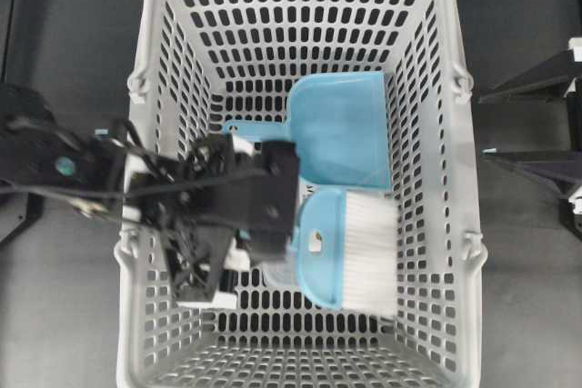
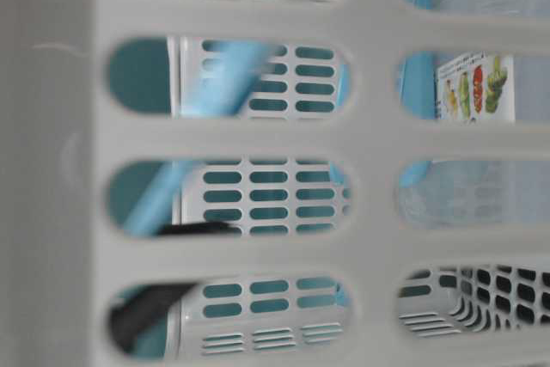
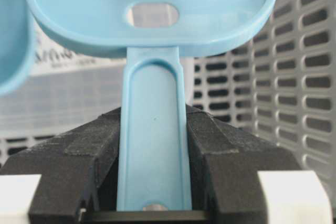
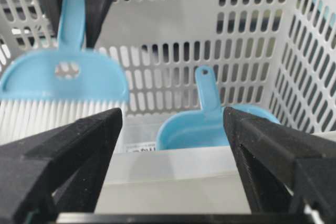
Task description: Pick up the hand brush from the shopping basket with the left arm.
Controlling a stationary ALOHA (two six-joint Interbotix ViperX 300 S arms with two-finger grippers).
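The hand brush (image 1: 332, 247) is light blue with white bristles fanning right, and it is inside the grey shopping basket (image 1: 136, 88). My left gripper (image 1: 289, 224) reaches over the basket's left wall and is shut on the brush's thin handle (image 3: 155, 145); both black pads press its sides. The brush head (image 3: 157, 14) fills the top of the left wrist view. Whether the brush is off the basket floor I cannot tell. My right gripper (image 1: 485, 124) waits open outside the basket's right wall, with nothing between its fingers (image 4: 79, 140).
A light-blue dustpan (image 1: 341, 129) lies in the basket just beyond the brush, handle pointing left. A clear plastic box (image 4: 142, 140) sits under them. The slotted basket walls (image 3: 294, 77) stand close on every side. The rim (image 4: 173, 177) lies right before my right gripper.
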